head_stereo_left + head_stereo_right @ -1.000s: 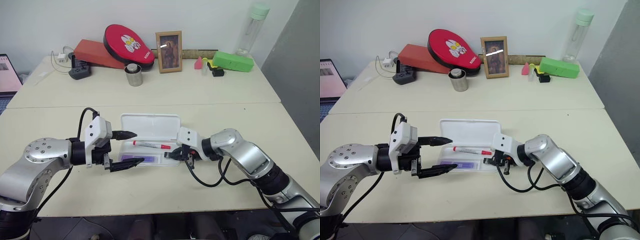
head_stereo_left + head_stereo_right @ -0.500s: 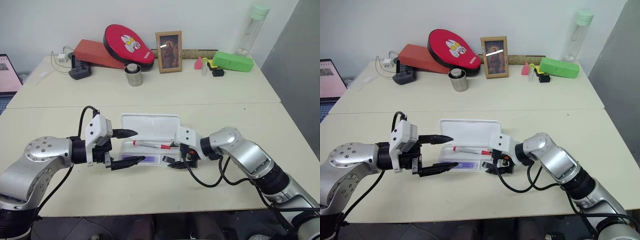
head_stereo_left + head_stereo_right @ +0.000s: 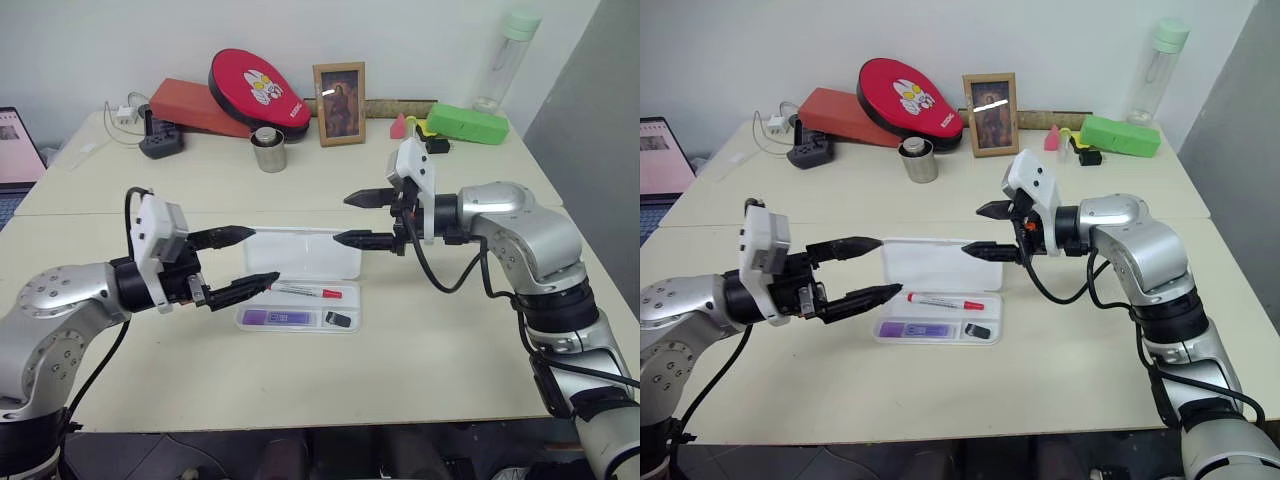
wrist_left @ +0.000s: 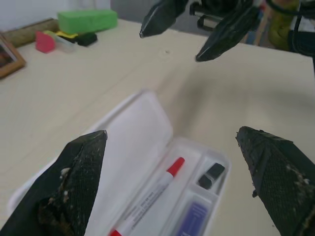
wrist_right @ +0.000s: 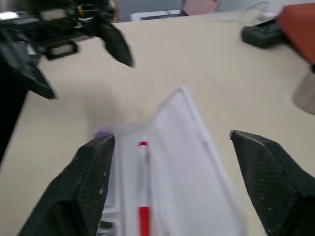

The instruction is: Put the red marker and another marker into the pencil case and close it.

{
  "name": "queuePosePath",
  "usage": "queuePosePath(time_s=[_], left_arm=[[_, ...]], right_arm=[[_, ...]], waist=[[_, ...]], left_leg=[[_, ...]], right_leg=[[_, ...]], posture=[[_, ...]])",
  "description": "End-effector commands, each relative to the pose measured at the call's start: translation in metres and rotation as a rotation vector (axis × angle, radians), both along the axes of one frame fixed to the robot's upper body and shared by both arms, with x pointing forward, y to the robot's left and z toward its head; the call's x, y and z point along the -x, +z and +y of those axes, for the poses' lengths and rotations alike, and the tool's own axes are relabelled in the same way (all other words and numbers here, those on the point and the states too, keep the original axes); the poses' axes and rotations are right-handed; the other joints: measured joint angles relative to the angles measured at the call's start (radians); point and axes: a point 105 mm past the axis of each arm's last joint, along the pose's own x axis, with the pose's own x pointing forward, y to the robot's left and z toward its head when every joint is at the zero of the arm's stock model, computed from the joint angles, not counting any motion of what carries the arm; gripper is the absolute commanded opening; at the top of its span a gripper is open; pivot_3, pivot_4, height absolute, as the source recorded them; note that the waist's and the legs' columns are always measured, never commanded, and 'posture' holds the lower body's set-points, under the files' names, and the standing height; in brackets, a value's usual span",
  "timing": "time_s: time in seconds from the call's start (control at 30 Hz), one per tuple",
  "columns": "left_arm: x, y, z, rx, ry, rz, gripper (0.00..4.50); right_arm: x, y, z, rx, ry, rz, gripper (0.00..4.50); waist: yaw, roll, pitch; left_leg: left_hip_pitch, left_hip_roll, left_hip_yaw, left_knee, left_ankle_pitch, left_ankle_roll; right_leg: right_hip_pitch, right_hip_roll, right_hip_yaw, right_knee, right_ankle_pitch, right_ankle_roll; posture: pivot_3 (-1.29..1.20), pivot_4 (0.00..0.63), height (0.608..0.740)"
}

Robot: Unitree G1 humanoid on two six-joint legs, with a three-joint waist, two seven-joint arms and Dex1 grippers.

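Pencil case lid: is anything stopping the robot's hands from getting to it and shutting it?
Nothing visible is. The lid stands up, the left gripper and right gripper hang open in the air either side of it. The red marker and purple marker lie flat in the tray.

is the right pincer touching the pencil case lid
Apart. In the left wrist view, the right pincer hangs open above the pencil case, bare table showing between them.

A white pencil case [image 3: 940, 268] is lying open on a pale table [image 3: 1060, 330], its lid standing up. The red marker [image 3: 944, 301] and a purple marker [image 3: 917, 329] are resting inside. Two grippers, left [image 3: 876, 268] and right [image 3: 986, 231], are hovering above with fingers spread.
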Motion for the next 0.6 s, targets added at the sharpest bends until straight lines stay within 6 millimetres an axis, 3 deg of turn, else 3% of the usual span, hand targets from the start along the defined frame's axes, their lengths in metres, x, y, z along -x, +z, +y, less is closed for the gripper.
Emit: queuePosePath(time_s=[0.03,0.27,0.4,0.6], left_arm=[[0.003,0.023,0.005,0.04,0.028,-0.082,4.5],[0.002,0.041,0.018,0.146,0.104,-0.128,4.5],[0.003,0.036,0.024,0.124,0.14,-0.111,4.5],[0.004,0.036,0.031,0.13,0.177,-0.11,4.5]], right_arm=[[-0.026,0.011,-0.001,0.004,-0.058,-0.051,2.7],[-0.079,0.003,0.001,0.068,-0.245,-0.066,1.11],[-0.086,-0.006,0.003,0.105,-0.253,-0.071,0.02],[-0.08,-0.034,0.01,0.226,-0.172,-0.05,0.01]], waist=[[0.0,0.0,0.0],[-0.007,0.0,0.0],[-0.005,0.0,0.0],[-0.002,0.001,0.0]], left_leg=[[-0.001,0.0,0.0,0.0,0.0,0.0],[0.001,0.001,0.001,0.0,0.0,0.0],[0.0,0.001,0.001,0.0,0.0,-0.001],[-0.001,0.0,0.001,0.0,0.0,0.0]], right_leg=[[-0.001,0.0,0.0,0.0,0.0,0.0],[-0.001,0.001,0.001,0.001,0.0,0.0],[-0.001,0.001,0.001,0.0,0.0,0.0],[-0.002,0.0,0.001,0.0,0.0,0.0]], posture=[[0.0,0.15,0.74],[0.0,0.15,0.74],[0.0,0.15,0.74],[0.0,0.15,0.74]])
